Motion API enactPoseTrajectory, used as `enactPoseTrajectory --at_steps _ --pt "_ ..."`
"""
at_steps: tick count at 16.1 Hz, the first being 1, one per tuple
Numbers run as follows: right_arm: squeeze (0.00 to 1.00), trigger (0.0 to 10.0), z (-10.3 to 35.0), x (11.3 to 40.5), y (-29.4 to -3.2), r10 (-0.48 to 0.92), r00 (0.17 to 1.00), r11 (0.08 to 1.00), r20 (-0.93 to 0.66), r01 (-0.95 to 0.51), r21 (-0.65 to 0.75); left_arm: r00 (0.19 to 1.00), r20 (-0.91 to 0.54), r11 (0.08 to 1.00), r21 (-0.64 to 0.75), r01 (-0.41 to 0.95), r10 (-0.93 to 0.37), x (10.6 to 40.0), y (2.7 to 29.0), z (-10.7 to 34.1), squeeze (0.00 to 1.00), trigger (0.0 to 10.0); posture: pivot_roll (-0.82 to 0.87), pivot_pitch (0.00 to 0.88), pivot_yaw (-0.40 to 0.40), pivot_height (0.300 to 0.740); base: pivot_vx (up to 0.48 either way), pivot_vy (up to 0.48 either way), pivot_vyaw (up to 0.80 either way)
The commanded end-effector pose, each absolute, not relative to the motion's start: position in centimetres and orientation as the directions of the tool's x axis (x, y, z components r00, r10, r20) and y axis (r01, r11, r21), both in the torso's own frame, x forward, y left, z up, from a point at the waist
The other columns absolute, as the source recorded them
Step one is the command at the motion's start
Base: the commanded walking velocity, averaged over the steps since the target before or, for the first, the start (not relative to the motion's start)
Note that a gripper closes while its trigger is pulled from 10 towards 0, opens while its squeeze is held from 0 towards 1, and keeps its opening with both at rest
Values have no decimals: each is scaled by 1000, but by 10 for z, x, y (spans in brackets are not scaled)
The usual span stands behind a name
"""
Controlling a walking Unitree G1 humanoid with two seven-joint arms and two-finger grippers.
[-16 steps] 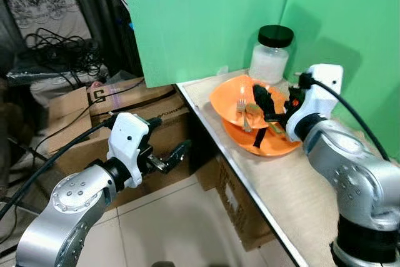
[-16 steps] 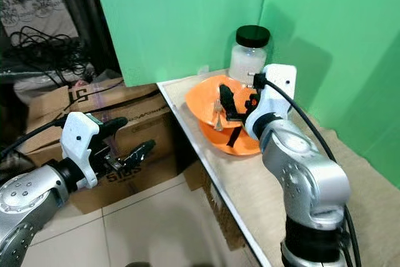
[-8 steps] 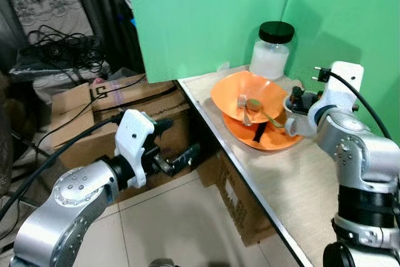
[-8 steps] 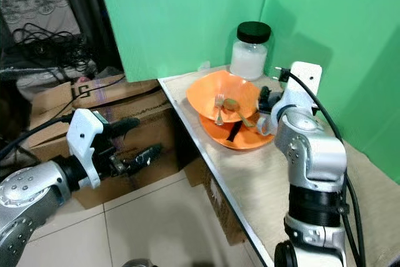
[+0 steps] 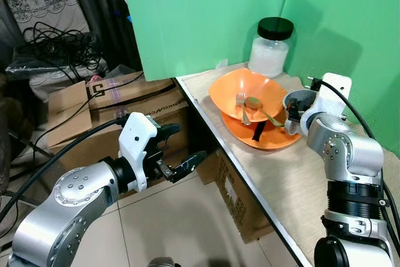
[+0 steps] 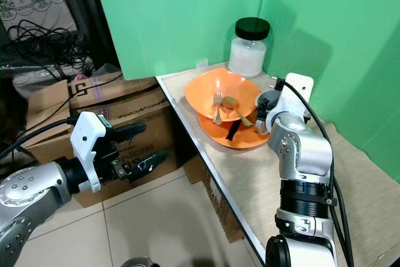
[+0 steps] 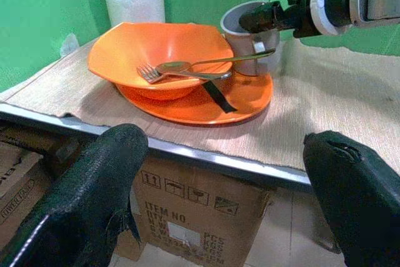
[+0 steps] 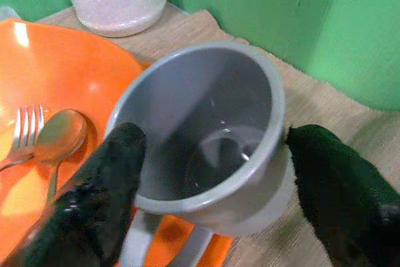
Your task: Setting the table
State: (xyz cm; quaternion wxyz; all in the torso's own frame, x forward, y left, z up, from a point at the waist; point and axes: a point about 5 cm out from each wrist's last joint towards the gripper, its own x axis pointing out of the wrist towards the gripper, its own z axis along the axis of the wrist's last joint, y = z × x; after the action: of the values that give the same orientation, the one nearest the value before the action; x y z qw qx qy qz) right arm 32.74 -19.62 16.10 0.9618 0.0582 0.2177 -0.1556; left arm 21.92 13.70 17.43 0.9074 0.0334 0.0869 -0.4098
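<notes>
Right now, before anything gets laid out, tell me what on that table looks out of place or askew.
The grey ceramic mug sits tilted, leaning on the rim of the flat orange plate, with the right gripper jaws either side of it. A black strip lies on the plate, sticking out from under the orange bowl that holds the fork and spoon.

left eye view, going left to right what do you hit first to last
Tangled black cables → cardboard box → left gripper → orange bowl → grey cup → right gripper's white wrist housing.
</notes>
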Motion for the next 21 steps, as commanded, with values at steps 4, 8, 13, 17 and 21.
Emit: enactPoseTrajectory --at_steps 4,8,13,17,21 --pt "0 0 157 330 -198 -258 846 937 -466 337 92 646 -189 659 -9 752 -740 218 136 175 0 10000 160 0 28 740 0 0 0" --pt "0 0 153 329 -203 -261 839 932 -478 349 102 647 -187 659 -3 752 -739 219 136 175 0 10000 158 0 33 740 0 0 0" --pt "0 0 150 329 -201 -229 844 941 -484 320 111 647 -187 658 4 753 -739 220 136 175 0 10000 157 0 34 740 0 0 0" --pt "0 0 150 330 -200 -220 850 944 -479 308 114 652 -186 662 13 750 -735 221 136 176 0 10000 156 0 34 740 0 0 0" --pt "0 0 151 331 -200 -211 856 947 -472 298 117 652 -186 661 17 750 -735 222 136 176 0 10000 154 0 35 740 0 0 0"
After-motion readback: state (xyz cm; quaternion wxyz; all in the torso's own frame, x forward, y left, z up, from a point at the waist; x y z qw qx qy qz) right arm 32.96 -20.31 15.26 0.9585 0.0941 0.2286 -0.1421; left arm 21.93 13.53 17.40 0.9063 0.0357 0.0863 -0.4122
